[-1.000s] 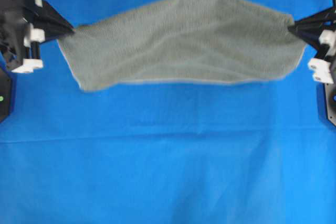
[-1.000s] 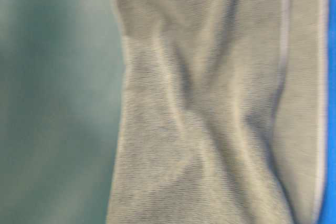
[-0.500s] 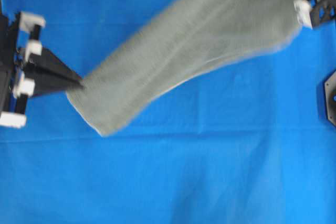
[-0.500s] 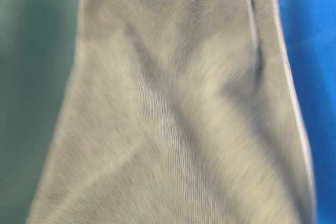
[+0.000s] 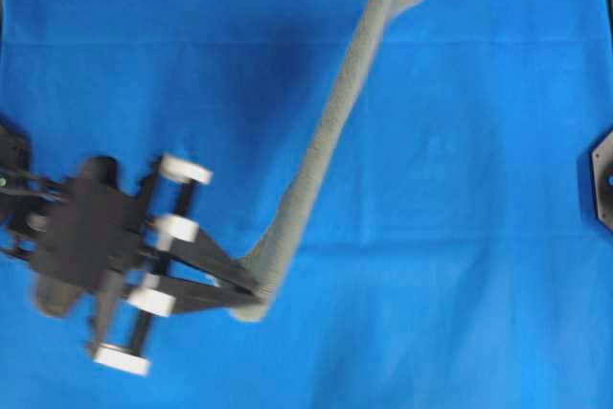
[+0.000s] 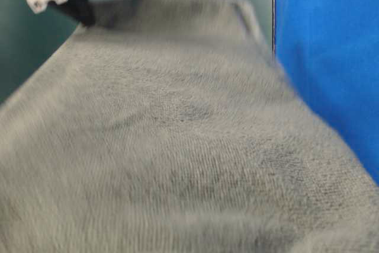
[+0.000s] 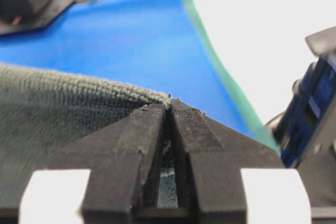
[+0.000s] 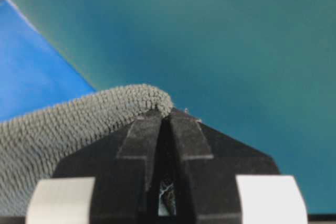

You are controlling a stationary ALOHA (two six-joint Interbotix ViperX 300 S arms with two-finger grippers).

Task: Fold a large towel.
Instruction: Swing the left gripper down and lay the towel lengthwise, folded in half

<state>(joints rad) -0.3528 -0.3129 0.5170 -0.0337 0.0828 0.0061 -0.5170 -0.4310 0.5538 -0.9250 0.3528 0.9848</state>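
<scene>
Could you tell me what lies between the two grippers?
Overhead, only the towel spans from the left gripper to the right gripper at the top edge, held off the blue cloth.

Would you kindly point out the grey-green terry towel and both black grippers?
Grey-green terry towel (image 5: 330, 131): overhead view, middle of its stretched span.
Left gripper (image 7: 169, 104): left wrist view, fingertips pinching a towel corner.
Right gripper (image 8: 168, 113): right wrist view, fingertips pinching the other end.

surface: blue cloth (image 5: 460, 265) spread flat | backdrop: plain teal wall (image 8: 236, 40) | light: even
</scene>
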